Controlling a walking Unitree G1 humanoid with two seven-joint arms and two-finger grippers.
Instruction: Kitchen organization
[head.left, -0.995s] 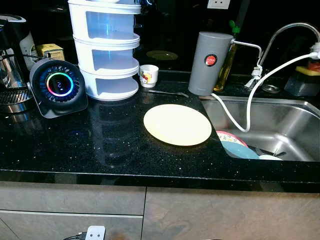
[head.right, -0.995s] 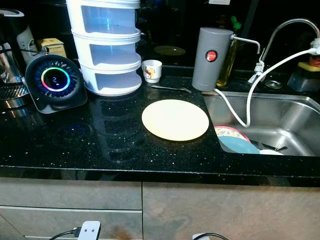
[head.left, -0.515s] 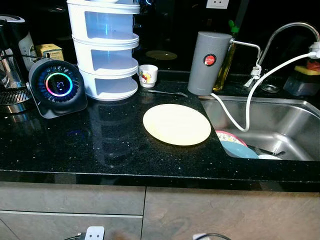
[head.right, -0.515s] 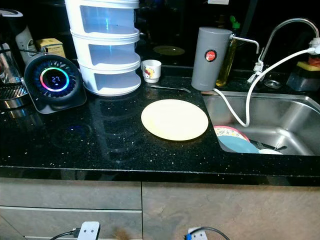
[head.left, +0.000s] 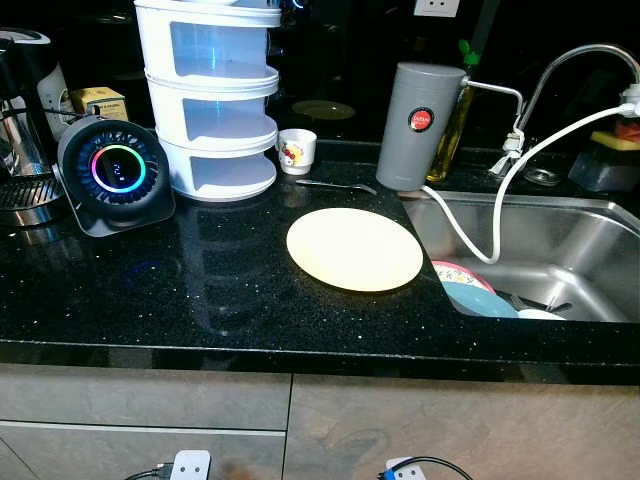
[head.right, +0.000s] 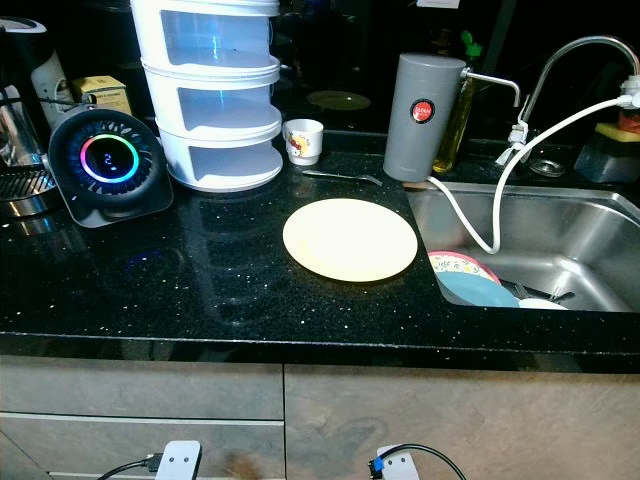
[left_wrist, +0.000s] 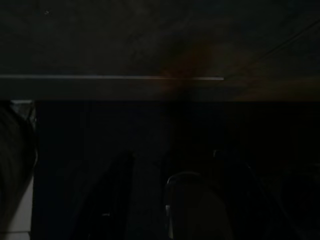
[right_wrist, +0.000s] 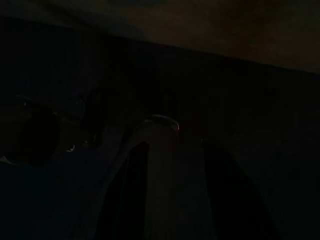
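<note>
Centrally on the black speckled desk (head.left: 200, 290) a pale yellow round plate (head.left: 354, 249) is seen lying flat, just left of the steel sink (head.left: 560, 235). At the far side of the plate, a thin metal spoon (head.left: 335, 185) lies on the desk, and beyond it a small white cup (head.left: 297, 151) with a coloured print stands upright. To the left of the cup a white three-tier storage rack (head.left: 212, 100) is placed, and further left a round black fan-like device (head.left: 116, 175) with a glowing coloured ring is propped, tilted back. At the far left a metal coffee machine (head.left: 22, 130) and a small yellow box (head.left: 98, 102) are seen. At the sink's far left corner a grey cylindrical filter (head.left: 417, 126) with a red badge stands upright, with a bottle of yellowish liquid (head.left: 452, 130) just behind it. A white hose (head.left: 500, 195) is draped from the filter into the sink and up towards the curved tap (head.left: 580, 60). In the near left part of the sink, a pink-rimmed dish and a blue dish (head.left: 478, 297) are stacked, with cutlery beside them. A sponge (head.left: 612, 145) is seen at the far right.

Both wrist views are very dark; whether the left pincer (left_wrist: 170, 200) or the right pincer (right_wrist: 165, 190) is wide or narrow cannot be told.
</note>
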